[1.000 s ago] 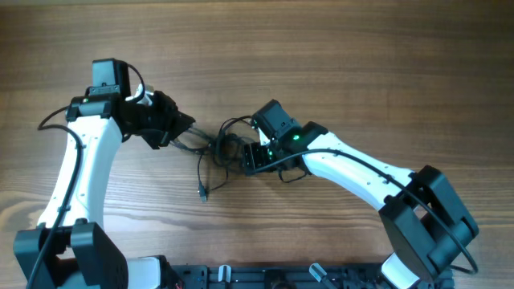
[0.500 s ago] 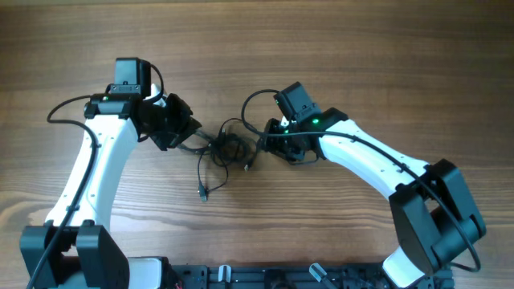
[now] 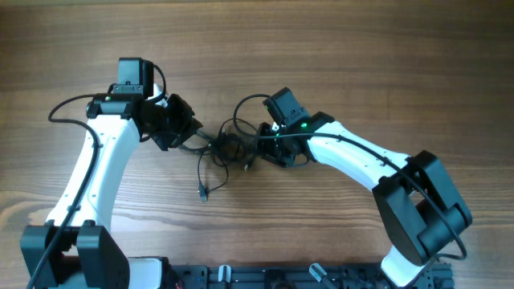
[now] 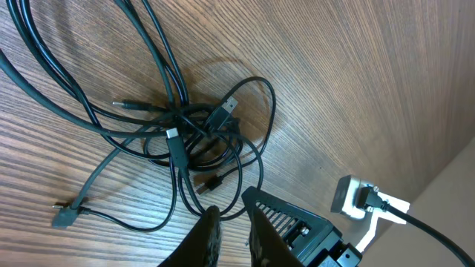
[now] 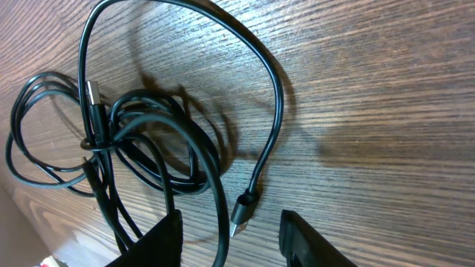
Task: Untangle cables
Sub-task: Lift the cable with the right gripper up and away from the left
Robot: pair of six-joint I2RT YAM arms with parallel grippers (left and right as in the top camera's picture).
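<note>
Tangle of thin, dark grey-black cables [image 3: 227, 146] lies mid brown wooden table [image 3: 361, 48]. Left gripper [image 3: 189, 135], at its nine o'clock, hovers above strands. Right gripper [image 5: 226, 241], at three o'clock, gapes around one strand.

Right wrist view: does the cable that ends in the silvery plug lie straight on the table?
No, the cable bends in a wide arch across the wooden table down to its plug.
</note>
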